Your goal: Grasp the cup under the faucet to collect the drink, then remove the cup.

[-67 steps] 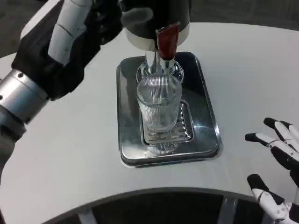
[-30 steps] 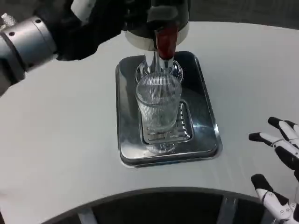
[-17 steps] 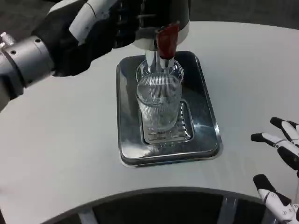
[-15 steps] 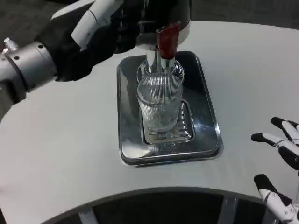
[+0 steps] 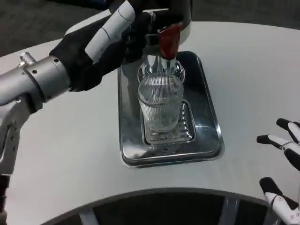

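Note:
A clear ribbed glass cup [image 5: 160, 105] stands upright on the grate of a steel drip tray [image 5: 209, 139], right under the red tap handle [image 5: 169, 40] of a dark drink dispenser [image 5: 181, 14]. The cup looks nearly empty. My left hand [image 5: 111, 38] reaches in from the left, above and left of the cup, its fingers [image 5: 113, 24] stretched toward the dispenser body beside the tap; the fingertips merge with the dark housing. It does not touch the cup. My right hand [image 5: 285, 154] hovers at the lower right, fingers spread, holding nothing.
The white round table [image 5: 70, 136] has bare surface on both sides of the tray. Its curved front edge [image 5: 154, 192] runs close below the tray. The silver left forearm [image 5: 33, 84] crosses the table's left part.
My left hand has swung down and right from the top left toward the dispenser's tap. The right hand has drifted slightly toward the lower right. The cup has not moved.

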